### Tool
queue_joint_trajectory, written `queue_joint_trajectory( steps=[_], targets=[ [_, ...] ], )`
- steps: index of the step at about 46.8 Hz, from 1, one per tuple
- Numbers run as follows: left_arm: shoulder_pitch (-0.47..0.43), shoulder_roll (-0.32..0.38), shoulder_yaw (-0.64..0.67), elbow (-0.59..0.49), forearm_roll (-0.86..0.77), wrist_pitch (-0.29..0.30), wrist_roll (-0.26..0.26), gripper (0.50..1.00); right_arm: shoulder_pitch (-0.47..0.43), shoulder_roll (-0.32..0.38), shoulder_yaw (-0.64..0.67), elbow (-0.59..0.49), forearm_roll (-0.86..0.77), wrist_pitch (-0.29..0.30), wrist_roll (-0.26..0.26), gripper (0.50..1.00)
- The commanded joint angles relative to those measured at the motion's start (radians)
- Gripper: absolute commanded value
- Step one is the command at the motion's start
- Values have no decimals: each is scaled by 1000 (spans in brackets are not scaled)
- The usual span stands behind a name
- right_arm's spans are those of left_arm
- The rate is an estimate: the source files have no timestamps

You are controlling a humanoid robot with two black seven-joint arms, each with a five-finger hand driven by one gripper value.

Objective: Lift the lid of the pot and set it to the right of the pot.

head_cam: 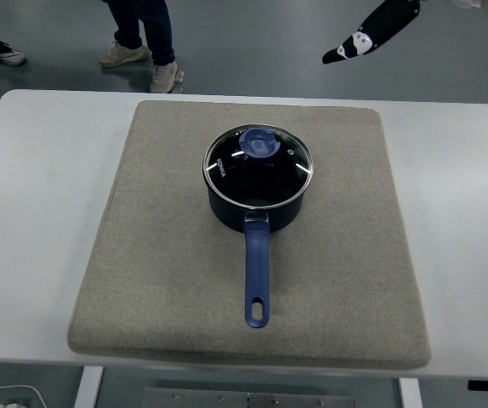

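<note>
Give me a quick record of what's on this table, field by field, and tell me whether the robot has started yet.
Pot: dark blue saucepan at the mat's middle
Handle: long blue handle pointing to the near edge
Lid: glass lid on the pot, blue knob on top
Mat: beige mat on the white table
Robot: one fingertip at the top right, far from the lid
Progress: lid not yet lifted
Beyond: a person's legs

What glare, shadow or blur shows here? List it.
Head view: sharp throughout under even, soft light; small bright glints on the glass lid and its steel rim; the pot casts only a faint shadow on the beige mat; a black fingertip at the top right looks slightly soft.
</note>
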Motion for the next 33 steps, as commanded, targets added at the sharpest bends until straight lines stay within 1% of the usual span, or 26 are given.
queue_joint_trajectory(
  steps=[1,7,15,19,33],
  targets=[
    [0,0,-1,0,0,0,0,1000,2,2,-1,27,-66,-35,0,874],
    [0,0,-1,0,0,0,0,1000,14,2,-4,72,-145,-86,0,872],
    [0,0,-1,0,0,0,0,1000,21,1,-7,107,-250,-111,0,872],
    [0,0,-1,0,0,0,0,1000,28,2,-10,127,-299,-132,0,872],
    [0,0,-1,0,0,0,0,1000,26,19,-14,185,-389,-172,0,872]
  ],
)
